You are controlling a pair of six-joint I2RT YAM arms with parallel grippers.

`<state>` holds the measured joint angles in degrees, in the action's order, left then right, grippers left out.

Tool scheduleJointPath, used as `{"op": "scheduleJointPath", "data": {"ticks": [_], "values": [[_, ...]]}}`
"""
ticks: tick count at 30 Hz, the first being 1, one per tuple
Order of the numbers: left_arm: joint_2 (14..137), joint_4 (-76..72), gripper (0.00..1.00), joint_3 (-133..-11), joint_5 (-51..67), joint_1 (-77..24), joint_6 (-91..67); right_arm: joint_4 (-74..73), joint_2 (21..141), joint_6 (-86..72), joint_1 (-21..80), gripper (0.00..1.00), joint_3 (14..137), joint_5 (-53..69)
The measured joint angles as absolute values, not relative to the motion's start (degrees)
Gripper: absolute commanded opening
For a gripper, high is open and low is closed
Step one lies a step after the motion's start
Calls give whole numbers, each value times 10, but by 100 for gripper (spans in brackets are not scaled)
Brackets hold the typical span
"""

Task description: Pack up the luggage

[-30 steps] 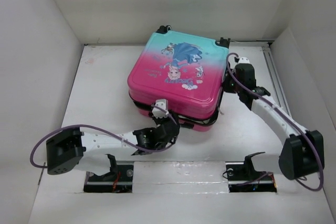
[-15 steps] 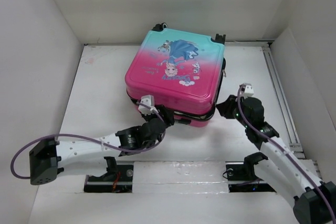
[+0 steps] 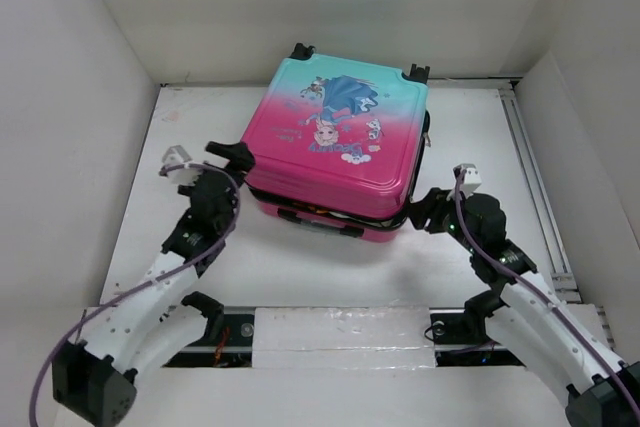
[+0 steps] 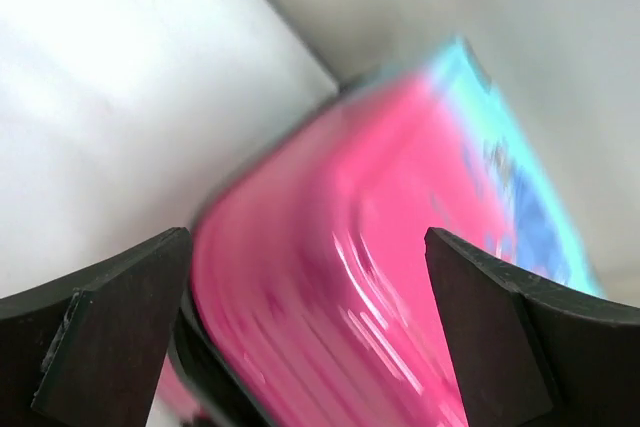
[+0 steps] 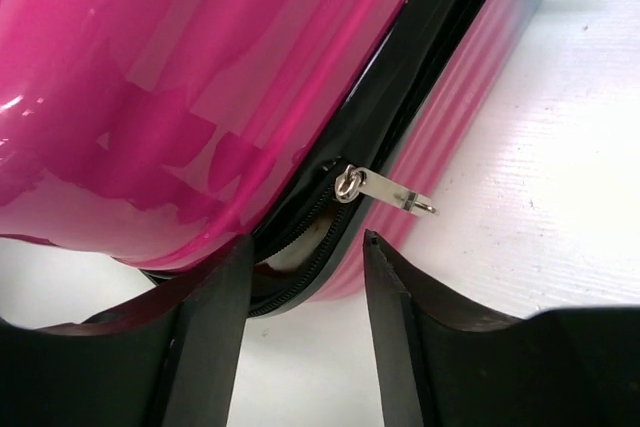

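Observation:
The luggage [image 3: 335, 137] lies flat at mid-table, pink near me and teal at the far end, with the cartoon print facing up. My left gripper [image 3: 232, 159] is at its near-left corner, open wide; in the blurred left wrist view the pink shell [image 4: 400, 247] fills the space ahead of my left gripper [image 4: 305, 277]. My right gripper [image 3: 425, 209] is at the near-right corner, open. In the right wrist view my right gripper [image 5: 307, 242] has nothing in it. The silver zipper pull [image 5: 385, 190] lies just beyond its fingertips. The zip gapes slightly there on the luggage [image 5: 150, 97].
White walls close in the white table [image 3: 180, 127] on three sides. A metal rail [image 3: 530, 167] runs along the right edge. The suitcase's black wheels [image 3: 300, 50] point to the back wall. Both arm bases sit on a strip [image 3: 340, 332] at the near edge.
My left arm swung from the suitcase's near edge to its left corner and its jaws opened wide. My right gripper moved to the near-right corner and opened. The suitcase shifted slightly left.

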<state>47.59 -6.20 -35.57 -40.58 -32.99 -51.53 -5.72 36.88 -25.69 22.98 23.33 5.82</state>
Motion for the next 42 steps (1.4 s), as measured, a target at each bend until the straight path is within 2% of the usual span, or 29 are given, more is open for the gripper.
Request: {"op": "scheduleJointPath", "data": {"ticks": [1,2,4,8,9,10,12,13,15,17,18,21,22,25,31,37,42], "values": [[462,-70,100,-347,-370,-287,-519,-60,366,-254,230,54,235,58],[446,-85,100,-330,-337,-245,-524,-60,361,-253,230,50,235,58],[419,-110,92,-289,-258,-167,-534,-62,347,-248,231,38,235,59],[429,-172,62,-214,-108,-39,-555,-63,329,-246,239,32,235,61],[442,-185,53,-205,-79,-23,-559,-65,329,-246,240,32,235,61],[464,-200,49,-197,-47,-13,-564,-68,328,-246,242,32,235,60],[500,-225,43,-186,12,-6,-567,-80,329,-247,245,24,236,46],[509,-236,37,-180,36,-7,-568,-89,329,-248,246,23,236,34],[507,-250,31,-169,66,-17,-566,-104,327,-253,248,22,235,6],[482,-259,30,-152,77,-33,-558,-110,326,-254,248,22,235,-11],[460,-254,29,-143,77,-51,-551,-109,327,-255,248,28,235,-14],[380,-218,27,-128,74,-125,-528,-95,343,-253,248,36,235,-14],[365,-201,27,-127,69,-139,-518,-88,352,-250,248,43,235,-13],[280,-159,27,-119,58,-197,-490,-52,393,-234,248,45,229,3],[246,-126,28,-91,63,-203,-444,28,521,-218,244,42,242,78],[349,-163,28,-80,90,-207,-404,106,609,-221,254,39,269,116],[376,-183,28,-118,80,-209,-381,113,710,-223,256,37,344,137]]}}
